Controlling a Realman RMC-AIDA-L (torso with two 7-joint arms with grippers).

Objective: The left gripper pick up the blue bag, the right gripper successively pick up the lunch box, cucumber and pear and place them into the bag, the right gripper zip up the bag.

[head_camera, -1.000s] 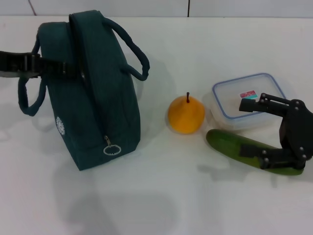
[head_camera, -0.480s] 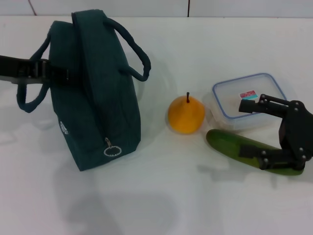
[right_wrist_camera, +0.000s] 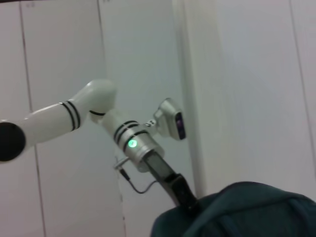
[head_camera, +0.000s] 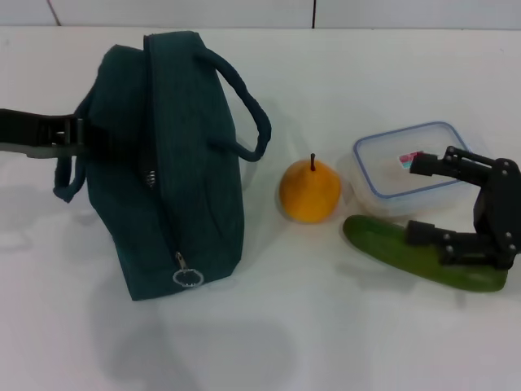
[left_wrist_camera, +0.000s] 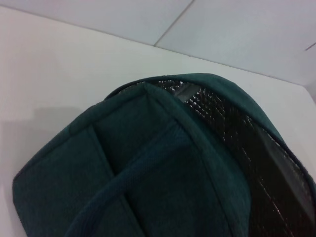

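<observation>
Reaching in from the robot's left, the left gripper (head_camera: 81,134) meets the blue bag (head_camera: 167,163) at its near handle and side panel — its fingers are buried against the fabric, clenched on it. The bag stands upright on the white bench (head_camera: 269,342), narrow edge up, ring zipper pull (head_camera: 187,277) low on the front. The left wrist view shows foil lining (left_wrist_camera: 247,143) through a gap at the top, which I judge is the opening being steadied for loading. On the right, the right gripper (head_camera: 419,195) hovers with fingers spread apart, one over the lunch box (head_camera: 411,167), one over the cucumber (head_camera: 423,254) — grasping nothing. The pear (head_camera: 309,192) sits between bag and lunch box, untouched. Judgement: nothing is packed yet.
</observation>
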